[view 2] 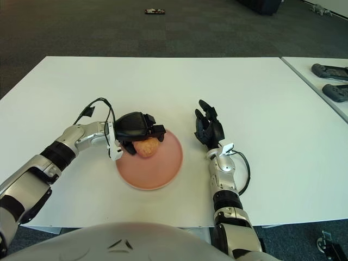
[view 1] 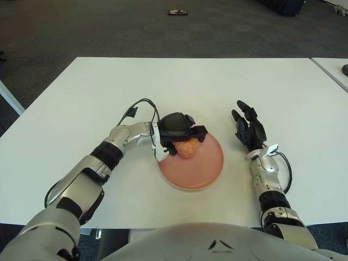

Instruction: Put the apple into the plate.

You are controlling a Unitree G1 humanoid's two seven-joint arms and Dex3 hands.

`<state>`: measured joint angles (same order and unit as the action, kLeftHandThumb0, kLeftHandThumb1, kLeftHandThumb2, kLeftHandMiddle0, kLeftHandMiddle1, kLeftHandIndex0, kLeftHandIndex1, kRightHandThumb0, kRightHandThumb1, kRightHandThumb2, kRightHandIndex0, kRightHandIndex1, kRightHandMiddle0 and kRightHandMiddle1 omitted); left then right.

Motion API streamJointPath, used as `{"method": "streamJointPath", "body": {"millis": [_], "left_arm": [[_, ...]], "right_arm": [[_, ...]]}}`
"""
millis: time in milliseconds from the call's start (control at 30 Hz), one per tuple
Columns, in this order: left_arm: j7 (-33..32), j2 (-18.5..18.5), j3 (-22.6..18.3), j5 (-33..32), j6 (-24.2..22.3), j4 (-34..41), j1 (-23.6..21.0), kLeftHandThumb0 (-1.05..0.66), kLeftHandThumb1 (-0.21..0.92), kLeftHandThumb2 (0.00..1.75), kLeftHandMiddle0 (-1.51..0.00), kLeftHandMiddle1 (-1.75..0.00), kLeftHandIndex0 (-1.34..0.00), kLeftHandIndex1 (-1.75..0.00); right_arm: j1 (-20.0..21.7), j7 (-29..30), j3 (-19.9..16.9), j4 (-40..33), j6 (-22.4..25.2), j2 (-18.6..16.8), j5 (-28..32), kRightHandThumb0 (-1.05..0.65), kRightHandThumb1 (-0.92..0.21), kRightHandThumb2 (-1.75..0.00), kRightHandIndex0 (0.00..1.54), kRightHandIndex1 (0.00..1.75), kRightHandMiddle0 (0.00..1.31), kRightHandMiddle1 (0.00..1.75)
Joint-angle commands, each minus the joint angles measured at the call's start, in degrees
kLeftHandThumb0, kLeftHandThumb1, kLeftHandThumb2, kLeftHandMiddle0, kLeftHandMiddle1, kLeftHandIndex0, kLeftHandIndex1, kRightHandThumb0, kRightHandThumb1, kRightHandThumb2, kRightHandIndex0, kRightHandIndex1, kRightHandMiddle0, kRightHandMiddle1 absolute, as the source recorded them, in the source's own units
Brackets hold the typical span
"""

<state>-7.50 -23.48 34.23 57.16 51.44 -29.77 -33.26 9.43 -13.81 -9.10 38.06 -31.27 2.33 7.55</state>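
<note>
Left eye view: left hand (view 1: pixel 179 130) curled down over apple (view 1: pixel 188 147), gripping it at plate's (view 1: pixel 204 171) ten o'clock for release inside the rim; right hand (view 1: pixel 249 128) idle at three o'clock, fingers loosely extended, empty.

Stood near the table's (view 1: pixel 81 92) front middle: the plate (view 1: pixel 197 169). Sat within the plate's far left part: the apple (view 1: pixel 188 147). Reached in from the left and lay over the apple, fingers wrapped round it from above: the left hand (view 1: pixel 178 130). Showed just right of the plate, apart from its rim, fingers extended toward the far edge: the right hand (view 1: pixel 249 128). Lay on the floor far behind the table: a small object (view 1: pixel 177 12). Stood off to the right beyond a narrow gap: a second table (view 2: pixel 321 81), with two controllers (view 2: pixel 331 81) on it.
</note>
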Motion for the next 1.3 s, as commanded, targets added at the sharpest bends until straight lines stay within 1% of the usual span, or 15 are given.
{"method": "streamJointPath", "body": {"millis": [0,167,233,267,300,333,367,433,467,500,533,633,733,967,1267], "left_arm": [[-2.3,-1.1,0.4,1.3,-0.6,0.1,-1.5,0.00,0.12,1.54,-0.79,-1.69,-0.53,-1.75],[-4.3,-2.4,-2.5,-0.7,0.8,5.7,-1.4,-0.01,0.13,1.52,-0.78,-1.71,-0.53,-1.71],[-5.8,-2.1,-2.5,-0.7,1.1,5.0,-0.9,-0.01,0.32,1.31,-0.55,-1.73,-0.44,-1.73],[-6.0,-2.0,-2.4,-1.1,1.4,4.5,-0.9,-0.08,0.42,1.19,-0.53,-1.73,-0.41,-1.74],[-5.7,-1.9,-2.3,-1.9,1.9,4.0,-1.0,-0.18,0.57,0.98,-0.49,-1.74,-0.35,-1.74],[-5.7,-1.8,-2.2,-2.3,2.2,3.6,-1.0,-0.42,0.70,0.86,-0.43,-1.74,-0.28,-1.70],[-4.8,-1.9,-2.0,-3.2,2.6,3.2,-1.1,-0.51,0.74,0.82,-0.40,-1.74,-0.25,-1.69],[-3.1,-2.0,-1.8,-4.7,3.1,2.8,-1.1,-0.78,0.85,0.77,-0.23,-1.68,-0.16,-1.60],[-2.4,-2.1,-1.7,-5.3,3.2,2.7,-1.0,-0.87,0.87,0.77,-0.14,-1.40,-0.10,-1.48],[-1.3,-2.2,-1.8,-6.0,3.1,2.8,-0.9,-0.91,0.88,0.77,-0.11,-1.30,-0.08,-1.44],[-0.6,-2.3,-1.8,-6.4,3.1,3.0,-0.9,-0.96,0.90,0.79,-0.08,-0.95,-0.05,-1.16],[1.9,-2.7,-2.4,-8.2,3.1,4.5,-0.5,-1.02,0.91,0.81,-0.06,-0.39,-0.02,-0.72],[3.3,-2.8,-2.9,-9.2,3.1,5.4,-0.3,-1.04,0.92,0.82,-0.04,-0.18,0.00,-0.52],[2.9,-3.1,-3.6,-9.1,4.0,6.0,-0.3,-1.05,0.92,0.70,0.00,-0.01,0.00,-0.10],[3.6,-3.8,-3.9,-8.9,4.5,6.6,-0.8,-1.05,0.92,0.59,0.00,0.00,0.00,0.00]], "right_arm": [[-3.9,0.2,0.5,3.0,1.2,-1.7,0.4,-0.58,-0.92,-0.68,0.27,0.01,0.00,0.49],[-3.6,0.1,0.3,3.5,1.4,-1.8,0.7,-0.57,-0.92,-0.67,0.26,0.00,0.00,0.49],[-3.6,0.1,0.3,3.6,1.5,-1.9,0.8,-0.56,-0.92,-0.66,0.26,0.00,0.00,0.49],[-3.6,0.1,0.3,3.6,1.5,-1.9,0.8,-0.57,-0.92,-0.66,0.26,0.00,0.00,0.49],[-3.7,0.3,0.3,3.6,1.5,-1.9,0.7,-0.57,-0.92,-0.66,0.26,0.00,0.00,0.49],[-3.7,0.3,0.3,3.6,1.5,-1.9,0.7,-0.57,-0.92,-0.66,0.26,0.00,0.00,0.49],[-3.8,0.6,0.3,3.5,1.6,-1.9,0.4,-0.57,-0.92,-0.66,0.26,0.00,0.00,0.49],[-3.9,1.4,0.4,3.3,1.8,-1.8,-0.1,-0.58,-0.92,-0.67,0.26,0.00,0.00,0.49],[-3.9,1.8,0.5,3.3,1.9,-1.8,-0.3,-0.58,-0.92,-0.67,0.27,0.01,0.00,0.50],[-3.9,2.3,0.6,3.2,1.9,-1.8,-0.6,-0.58,-0.92,-0.66,0.27,0.01,0.00,0.50],[-4.0,2.7,0.6,3.2,1.9,-1.7,-0.8,-0.58,-0.92,-0.66,0.27,0.01,0.00,0.51],[-4.1,3.4,0.9,3.2,1.4,-1.6,-1.2,-0.57,-0.92,-0.66,0.28,0.01,0.00,0.52],[-4.1,3.9,1.1,3.4,0.7,-1.5,-1.7,-0.57,-0.92,-0.67,0.28,0.01,0.00,0.52],[-4.6,6.7,2.7,4.4,-3.2,-0.1,-6.1,-0.62,-0.92,-0.80,0.27,0.00,0.00,0.46],[-5.0,6.7,4.2,3.9,-3.2,0.8,-6.7,-0.69,-0.92,-0.87,0.24,0.00,0.00,0.38]]}}
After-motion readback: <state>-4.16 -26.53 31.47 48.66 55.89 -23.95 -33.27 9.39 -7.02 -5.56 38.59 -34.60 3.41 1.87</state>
